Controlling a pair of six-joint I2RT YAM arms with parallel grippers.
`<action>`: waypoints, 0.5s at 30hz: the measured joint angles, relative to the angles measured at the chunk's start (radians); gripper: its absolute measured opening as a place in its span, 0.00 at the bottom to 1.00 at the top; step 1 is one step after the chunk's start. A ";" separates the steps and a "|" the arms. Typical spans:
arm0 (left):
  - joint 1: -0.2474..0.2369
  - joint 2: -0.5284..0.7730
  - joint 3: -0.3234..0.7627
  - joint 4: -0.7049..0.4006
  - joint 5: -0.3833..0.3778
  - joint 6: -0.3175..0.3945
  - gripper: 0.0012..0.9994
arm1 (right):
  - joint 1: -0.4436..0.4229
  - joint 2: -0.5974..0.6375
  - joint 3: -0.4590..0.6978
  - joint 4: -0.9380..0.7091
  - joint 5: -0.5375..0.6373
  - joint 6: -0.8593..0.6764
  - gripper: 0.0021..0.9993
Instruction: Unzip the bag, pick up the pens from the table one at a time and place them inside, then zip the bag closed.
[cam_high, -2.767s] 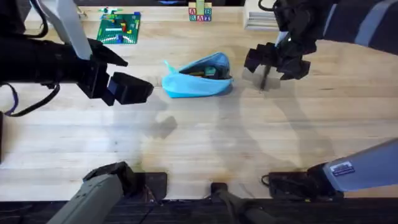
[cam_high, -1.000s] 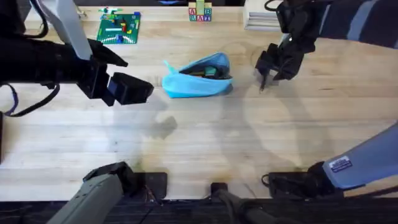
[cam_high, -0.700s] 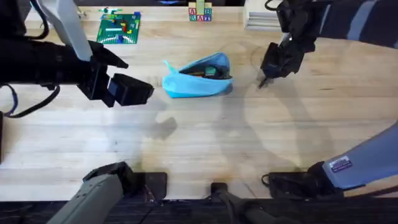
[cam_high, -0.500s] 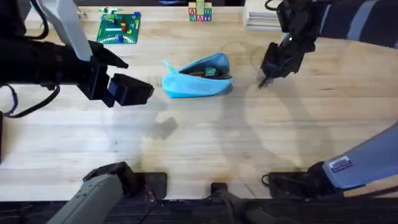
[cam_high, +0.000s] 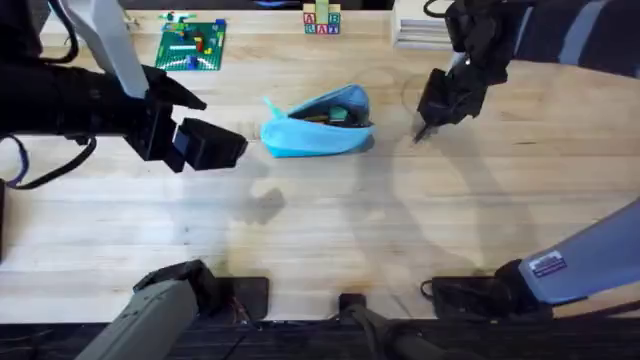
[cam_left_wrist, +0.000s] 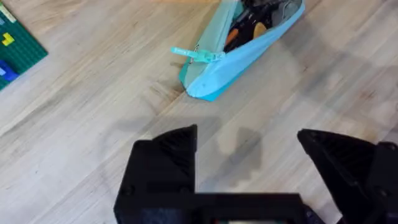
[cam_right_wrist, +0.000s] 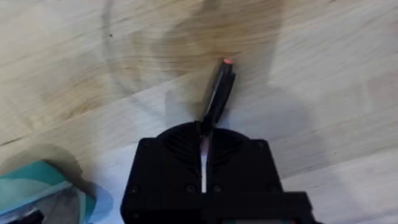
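So the bag (cam_high: 318, 124) is a soft light blue fabric pouch, oblong with pointy ends, sat in the upper middle of the overhead frame on the table (cam_high: 330, 240), which is pale wood with plank grain clearly seen. Its long axis runs roughly left to right there, tilted a bit upward toward the right. The zipper is undone, the mouth gapes, and dark and orange bits can be made out inside; how many pens are in there can't be counted. A thin zipper tab (cam_left_wrist: 198, 54) sticks out sideways from one pointed end in the left wrist view.

One pen (cam_right_wrist: 217, 93) is counted outside the bag: a thin dark stick with a small red tip, pinched between the closed black fingers of the right gripper (cam_high: 428, 118), upper right of the overhead frame, to the right of the bag and clear of it. The pen is pointed away from the gripper, down toward the wood.

The left gripper (cam_high: 205, 143) is hung at the left of the overhead frame, its blocky black fingers (cam_left_wrist: 163, 163) spread wide with nothing between them, left of the bag.
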 joint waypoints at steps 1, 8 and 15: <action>0.000 0.000 0.000 0.000 0.000 0.000 1.00 | 0.001 -0.005 -0.001 -0.001 -0.005 -0.008 0.03; 0.000 0.000 0.000 0.000 0.000 0.000 1.00 | 0.002 -0.148 -0.004 -0.011 -0.023 -0.067 0.03; 0.000 0.000 0.000 0.000 0.000 0.000 1.00 | 0.002 -0.330 -0.004 -0.013 -0.024 -0.152 0.03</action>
